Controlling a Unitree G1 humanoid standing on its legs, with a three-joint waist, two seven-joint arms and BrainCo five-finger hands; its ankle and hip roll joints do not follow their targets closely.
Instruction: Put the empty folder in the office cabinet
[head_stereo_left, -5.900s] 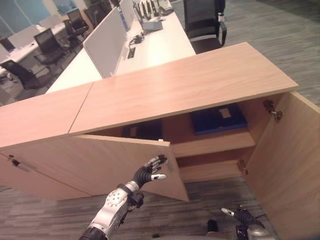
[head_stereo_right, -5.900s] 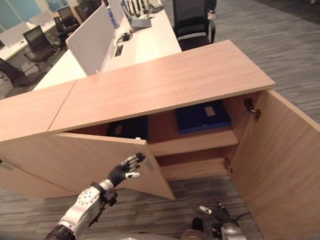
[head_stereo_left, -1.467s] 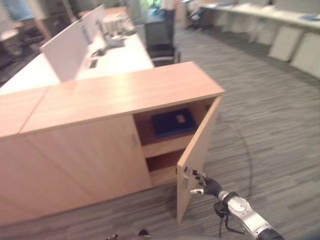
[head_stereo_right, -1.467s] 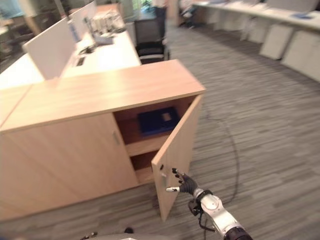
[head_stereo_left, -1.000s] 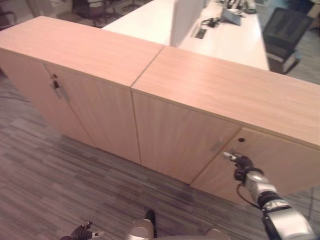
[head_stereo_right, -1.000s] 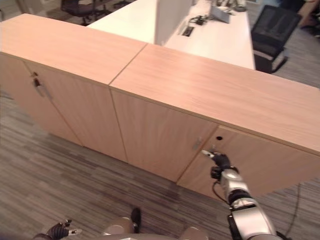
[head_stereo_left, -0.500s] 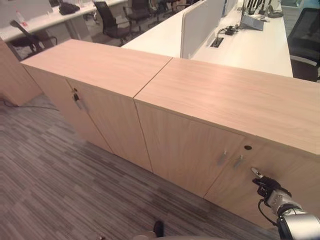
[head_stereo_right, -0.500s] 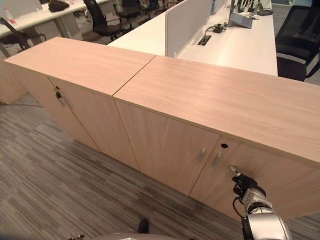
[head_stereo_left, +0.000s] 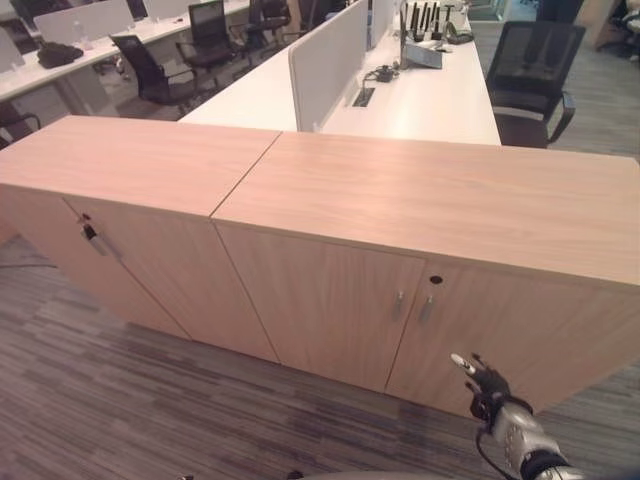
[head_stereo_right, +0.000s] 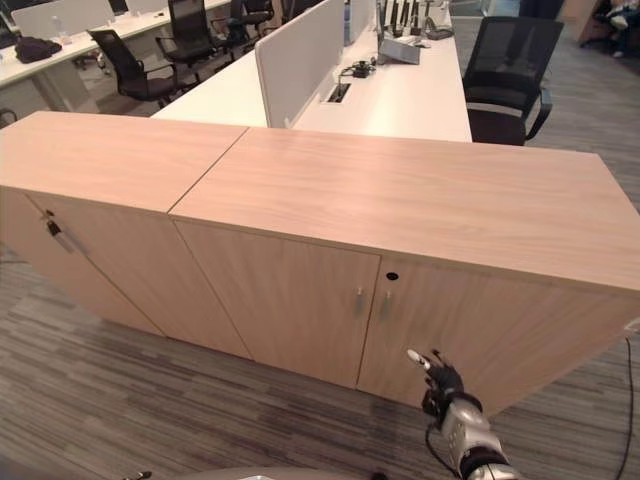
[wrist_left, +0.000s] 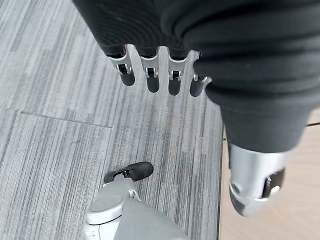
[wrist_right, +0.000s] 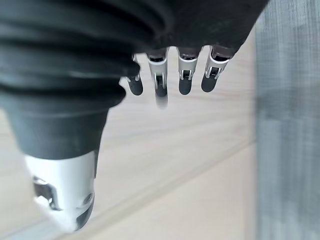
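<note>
change: right door of the long light wooden cabinet (head_stereo_left: 430, 210) is now shut | right hand (head_stereo_right: 441, 383) fingers straight, empty, pulling back from it | left hand (wrist_left: 160, 80) loose, empty, over grey carpet floor (wrist_left: 55, 125) | task: folder looks put away, done

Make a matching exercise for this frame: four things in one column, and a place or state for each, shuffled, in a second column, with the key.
Things
1. cabinet doors
2. right hand
3. left hand
4. black office chair

Places or states
A. fingers straight, over the grey carpet
B. both closed, small handles side by side
C. behind the white desk, beyond the cabinet
D. fingers straight, low in front of the right-hand door

Pairs: 1-B, 2-D, 3-A, 4-C
</note>
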